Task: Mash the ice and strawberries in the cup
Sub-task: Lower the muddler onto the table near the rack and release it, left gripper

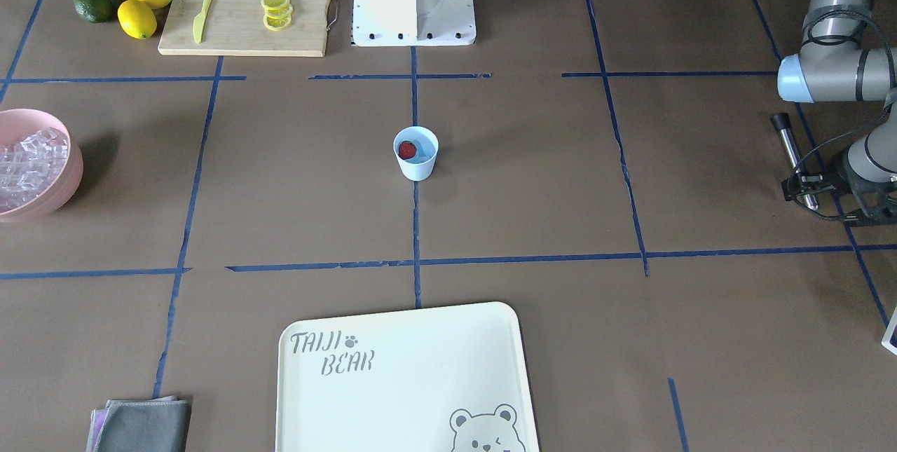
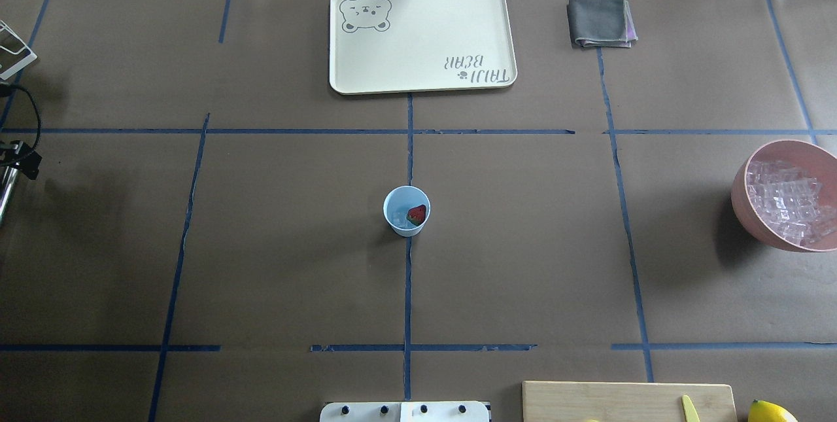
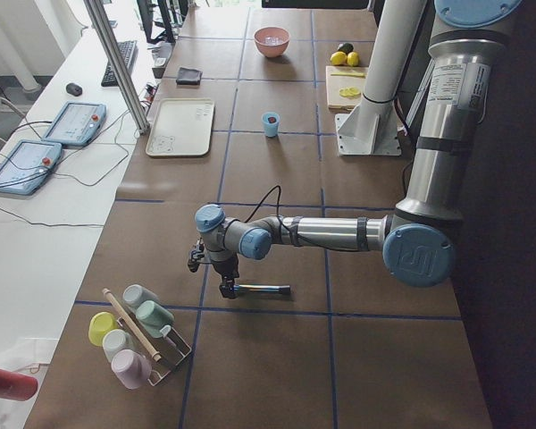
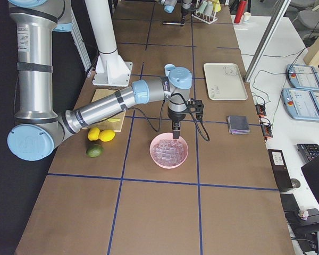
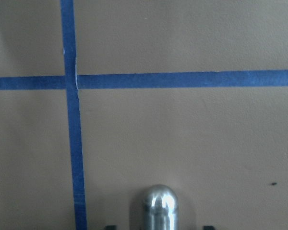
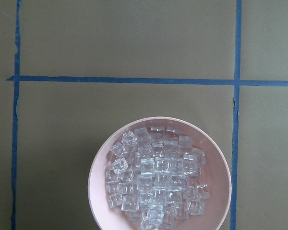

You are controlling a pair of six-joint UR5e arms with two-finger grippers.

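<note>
pale blue tapered cup (image 1: 415, 158) stood central on the brown table (image 1: 532, 179). on your right gripper (image 4: 175, 133), open or closed was unclear; your left gripper (image 1: 807, 189) clamped the steel muddler (image 1: 790, 151). you likely needed it plumb over the small red strawberry (image 1: 407, 150) inside, pressed slowly.

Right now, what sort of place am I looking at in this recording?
Probably a robotics lab staged as a mock kitchen: table gridded with blue tape, teach pendants on the side desk, lemon slices on a cutting board.
</note>
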